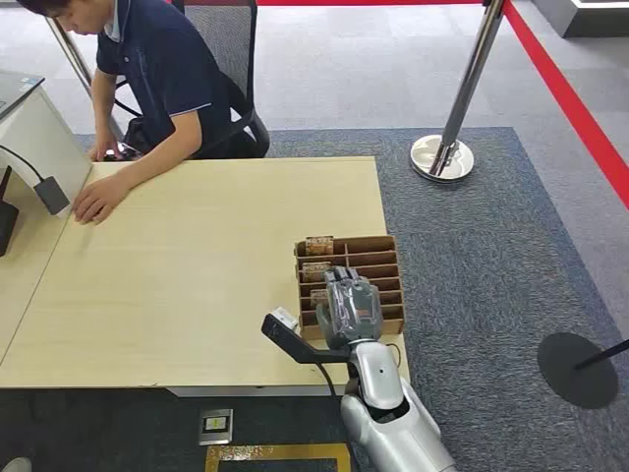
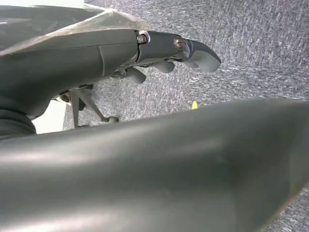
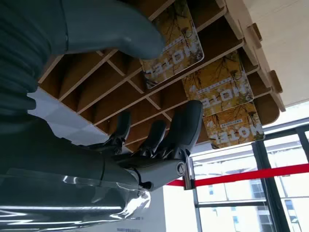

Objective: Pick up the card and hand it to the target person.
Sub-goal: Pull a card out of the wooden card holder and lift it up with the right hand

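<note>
The task is judged to be at its start. The right hand [image 1: 350, 307] is held over the card holder [image 1: 389, 258] at the near right table corner, fingers [image 3: 184, 126] apart, nothing gripped. The nearest card [image 3: 171, 41] stands in its slot, not yet lifted. The person [image 1: 159, 69] sits far left; the handover remains.

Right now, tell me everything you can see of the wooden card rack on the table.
The card rack is a low brown box that looks like thin slotted plywood, split by dividers into rows of narrow compartments. It sits flat near the table's right front corner. Three cards printed "HOTEL" over yellow foliage stand in its left-hand slots, one behind another; most other slots look empty. The right hand hovers over its near rows, fingers spread; contact cannot be judged.
</note>
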You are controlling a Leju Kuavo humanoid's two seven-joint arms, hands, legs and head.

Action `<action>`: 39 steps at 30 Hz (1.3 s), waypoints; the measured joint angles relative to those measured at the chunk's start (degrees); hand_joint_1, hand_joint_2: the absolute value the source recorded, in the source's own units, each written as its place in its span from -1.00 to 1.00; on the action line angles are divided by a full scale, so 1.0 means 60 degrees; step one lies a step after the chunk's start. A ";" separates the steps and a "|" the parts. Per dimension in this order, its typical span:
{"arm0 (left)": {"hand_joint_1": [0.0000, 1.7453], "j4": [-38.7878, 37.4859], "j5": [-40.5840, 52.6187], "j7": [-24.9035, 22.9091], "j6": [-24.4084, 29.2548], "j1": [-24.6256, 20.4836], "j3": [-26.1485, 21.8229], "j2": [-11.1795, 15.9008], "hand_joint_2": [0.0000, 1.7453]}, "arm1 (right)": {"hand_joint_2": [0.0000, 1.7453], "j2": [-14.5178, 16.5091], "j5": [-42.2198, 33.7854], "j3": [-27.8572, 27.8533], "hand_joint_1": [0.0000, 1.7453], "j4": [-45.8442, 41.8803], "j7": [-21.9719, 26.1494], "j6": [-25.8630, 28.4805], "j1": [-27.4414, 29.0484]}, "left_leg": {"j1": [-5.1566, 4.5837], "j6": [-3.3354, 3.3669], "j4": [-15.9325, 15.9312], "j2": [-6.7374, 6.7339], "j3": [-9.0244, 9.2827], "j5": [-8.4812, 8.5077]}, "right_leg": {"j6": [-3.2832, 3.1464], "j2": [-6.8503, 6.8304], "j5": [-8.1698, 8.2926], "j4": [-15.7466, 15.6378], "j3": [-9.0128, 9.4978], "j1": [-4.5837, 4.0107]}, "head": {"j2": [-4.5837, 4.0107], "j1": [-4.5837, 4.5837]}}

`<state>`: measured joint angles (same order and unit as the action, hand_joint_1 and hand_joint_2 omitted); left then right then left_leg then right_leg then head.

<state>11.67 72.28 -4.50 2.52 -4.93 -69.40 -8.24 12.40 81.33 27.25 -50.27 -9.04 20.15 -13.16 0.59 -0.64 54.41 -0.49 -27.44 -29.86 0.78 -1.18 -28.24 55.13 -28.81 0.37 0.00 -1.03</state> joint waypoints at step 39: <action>-1.00 -0.0004 0.0063 0.0011 -0.0024 -0.0002 0.0084 0.0011 -1.00 | 1.00 -0.0014 -0.0159 -0.0284 -0.11 0.0716 0.0166 0.0324 -0.0177 | 0.0000 -0.0001 0.0000 0.0000 0.0000 0.0001 | -0.0001 0.0000 0.0001 0.0001 0.0001 0.0000 | 0.0000 0.0001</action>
<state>11.65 72.66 -4.44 2.38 -4.94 -68.89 -8.17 12.32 80.38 25.54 -45.98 -8.04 22.10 -14.22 0.59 -0.64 54.41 -0.49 -27.44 -29.85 0.78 -1.18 -28.24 55.14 -28.81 0.37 0.00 -1.02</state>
